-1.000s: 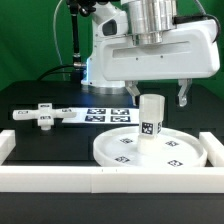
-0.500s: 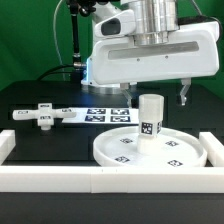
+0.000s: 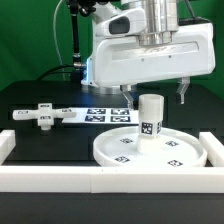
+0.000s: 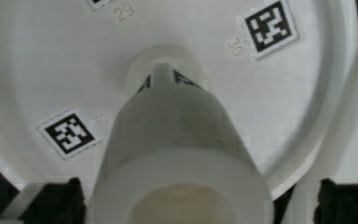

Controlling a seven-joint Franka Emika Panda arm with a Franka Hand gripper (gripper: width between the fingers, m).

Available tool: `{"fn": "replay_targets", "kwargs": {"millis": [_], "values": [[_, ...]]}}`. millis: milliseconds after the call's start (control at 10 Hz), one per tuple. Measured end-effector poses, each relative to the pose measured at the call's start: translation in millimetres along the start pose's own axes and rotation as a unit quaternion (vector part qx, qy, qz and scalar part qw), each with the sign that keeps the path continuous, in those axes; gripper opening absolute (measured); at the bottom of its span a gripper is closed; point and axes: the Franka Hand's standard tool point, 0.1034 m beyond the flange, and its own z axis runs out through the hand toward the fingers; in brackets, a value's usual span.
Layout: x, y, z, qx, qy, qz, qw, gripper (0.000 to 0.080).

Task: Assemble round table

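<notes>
The large round disc lies flat on the black table, tags facing up. The short cylindrical leg stands upright in its middle. My gripper hangs open just above the leg's top, one finger on each side, touching nothing. The wrist view looks straight down the leg onto the disc, with the gripper straddling the leg's top and dark fingertips apart from it. The cross-shaped base lies at the exterior view's left.
The marker board lies behind the disc, between it and the cross-shaped base. A long white border rail runs along the front, with raised ends at both sides. A lamp stand rises at the back.
The gripper has stayed slightly above the leg, still open. The leg and disc have stayed in place.
</notes>
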Motion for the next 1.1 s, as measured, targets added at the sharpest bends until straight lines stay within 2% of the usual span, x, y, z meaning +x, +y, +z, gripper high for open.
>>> {"fn": "replay_targets", "kwargs": {"millis": [200, 500, 900, 1100], "values": [[-0.1, 2.6, 0.9, -0.008, -0.004, -0.103, 0.995, 0.0649], [3.7, 3.1, 0.8, -0.026, -0.005, -0.250, 0.968, 0.0649], [3.4, 6.3, 0.3, -0.031, -0.012, -0.354, 0.935, 0.0649], [3.1, 9.3, 0.2, -0.037, -0.021, -0.444, 0.895, 0.0649]]}}
